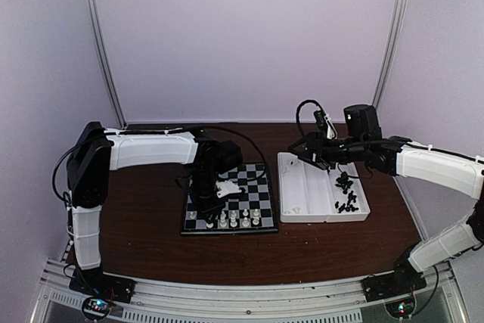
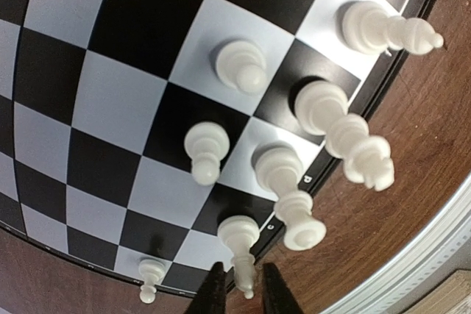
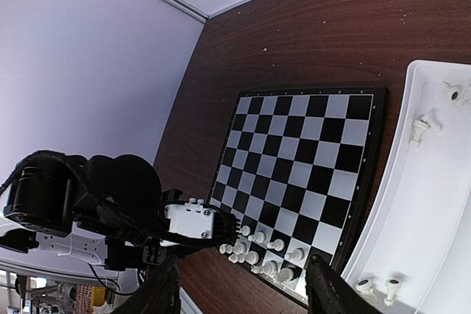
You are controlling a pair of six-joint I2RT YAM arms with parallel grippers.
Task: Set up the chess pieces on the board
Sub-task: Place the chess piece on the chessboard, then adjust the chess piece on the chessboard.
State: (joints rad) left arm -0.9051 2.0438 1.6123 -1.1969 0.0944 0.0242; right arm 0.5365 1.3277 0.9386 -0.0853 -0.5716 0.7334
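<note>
Where the left arm reaches over the board (image 1: 255, 175), I find the left gripper (image 1: 225, 188) low above the near-left squares. In the left wrist view its fingers (image 2: 212, 295) stand close on either side of one white piece (image 2: 239, 244), which stands upright on a square at the board's edge. I cannot tell whether the pads touch it, so whether it is grasped or released is undetermined. Other white chess pieces (image 1: 243, 219) stand upright in the two rows nearest the arm bases. The board lies flat on the brown table (image 1: 151, 240).

Just right of the board sits a white tray (image 1: 302, 211). A few white figures (image 3: 419, 130) lie tipped in its left compartment, and the black chess pieces (image 1: 346, 191) are heaped in its right compartment. The right gripper (image 1: 304, 149) hangs above the tray's far left corner. It is released, with its fingers spread wide and nothing between them.
</note>
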